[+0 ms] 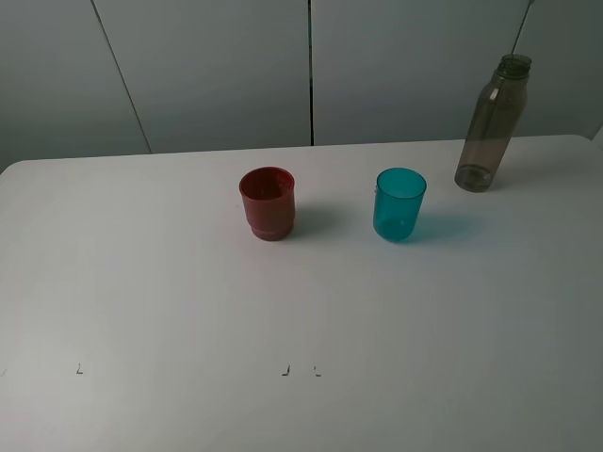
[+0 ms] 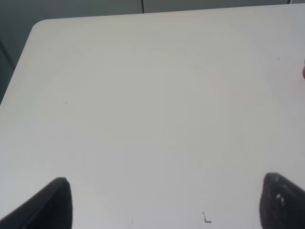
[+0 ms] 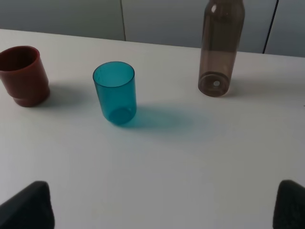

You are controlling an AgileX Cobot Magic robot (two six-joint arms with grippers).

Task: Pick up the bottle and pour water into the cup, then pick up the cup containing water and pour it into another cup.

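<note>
Overhead, exterior high view: showing the whole white table (image 1: 170, 301) with all three vessels standing upright in a row, but neither arm is appearing in it.
Right wrist view: looking across at the bottle (image 3: 220, 47), the cup (image 3: 116, 93) and another cup (image 3: 23, 75); only this view is showing the right gripper (image 3: 162, 205), its two dark fingertips (image 3: 28, 205) sitting far apart at the lower corners with nothing between them.
Left wrist view: showing bare tabletop, a small L-shaped mark (image 2: 207, 219) and a red sliver at the picture's edge; the left gripper (image 2: 164, 202) is standing spread wide and holding nothing.
Bottle: the bottle (image 1: 492, 122) is standing uncapped at the far right, near the table's back edge; whether water is inside it cannot be told.
Teal tumbler: the cup (image 1: 399, 203) is standing near the middle, apart from the bottle; through its walls it is looking empty.
Red cup: another cup (image 1: 268, 202) is standing left of the cup with a clear gap between them; its inside is showing nothing that can be made out.
Open room: the near half of the table is lying bare, apart from small dark marks (image 1: 285, 371) near the front.
</note>
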